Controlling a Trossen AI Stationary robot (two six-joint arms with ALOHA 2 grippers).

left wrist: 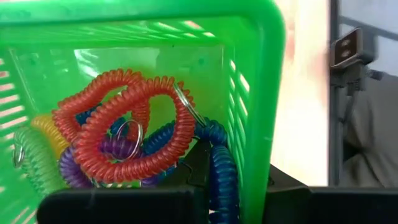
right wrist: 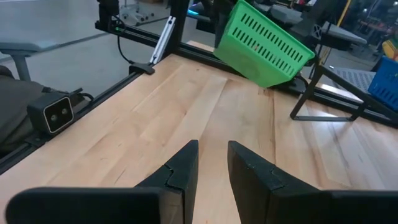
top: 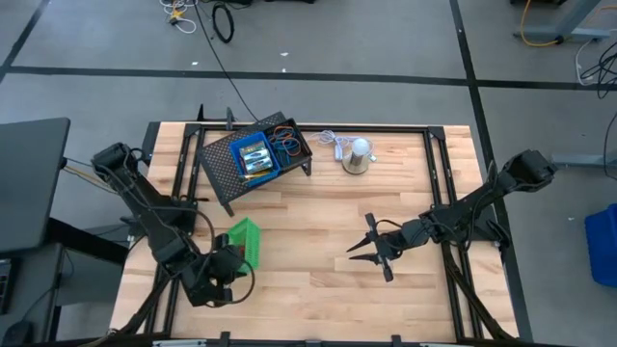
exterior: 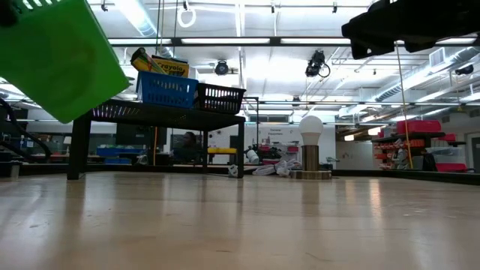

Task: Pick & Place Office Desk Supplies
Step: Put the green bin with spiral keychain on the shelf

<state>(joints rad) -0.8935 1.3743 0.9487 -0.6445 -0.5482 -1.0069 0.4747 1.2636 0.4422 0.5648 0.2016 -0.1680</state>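
Overhead, you see the left end effector [top: 234, 262] gripping the green tray [top: 246, 239] at the surface's [top: 318, 289] near left. Left wrist view: coiled loops [left wrist: 127, 134] lie inside. Right wrist view: right end effector [right wrist: 212, 163] slightly open, empty.

One camera looks straight down on the desk [top: 318, 241]; another sits at desk height, facing the room. Each wrist camera looks past its own fingers — the left close inside the green tray [left wrist: 261, 93], which every view shares.
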